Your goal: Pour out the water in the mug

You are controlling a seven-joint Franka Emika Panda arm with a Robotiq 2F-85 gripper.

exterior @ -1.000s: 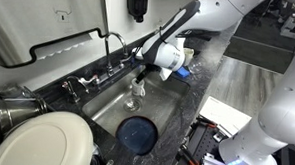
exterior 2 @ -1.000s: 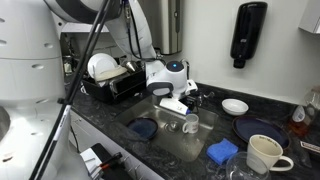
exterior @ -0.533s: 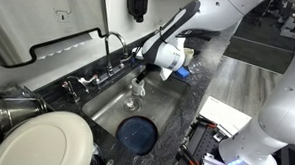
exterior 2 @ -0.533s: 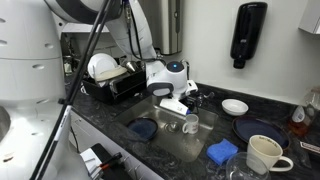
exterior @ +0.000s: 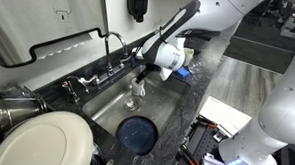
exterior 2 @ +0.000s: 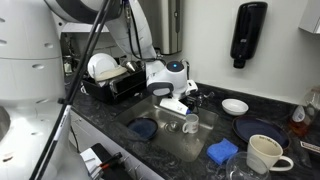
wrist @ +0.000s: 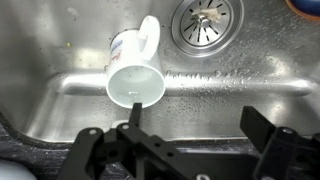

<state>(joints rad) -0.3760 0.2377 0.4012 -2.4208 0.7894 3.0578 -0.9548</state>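
Observation:
The mug (wrist: 135, 72) is a small whitish cup with a handle. It sits in the steel sink (wrist: 60, 50), left of the drain (wrist: 205, 22), with its open mouth toward the wrist camera. It looks upright in both exterior views (exterior: 137, 90) (exterior 2: 190, 122). My gripper (wrist: 195, 118) hangs just above the sink, open wide. Its left finger overlaps the mug's rim in the wrist view, and its right finger stands well clear of the mug. Nothing is held. The gripper also shows in both exterior views (exterior: 144, 72) (exterior 2: 180, 106). I cannot tell whether water is inside the mug.
A dark round plate (exterior: 138, 134) lies in the sink near the mug. The faucet (exterior: 111, 46) stands behind the sink. A dish rack with a white plate (exterior 2: 105, 70), a white bowl (exterior 2: 235, 106), a cream mug (exterior 2: 262, 153) and a blue sponge (exterior 2: 222, 150) sit on the counter.

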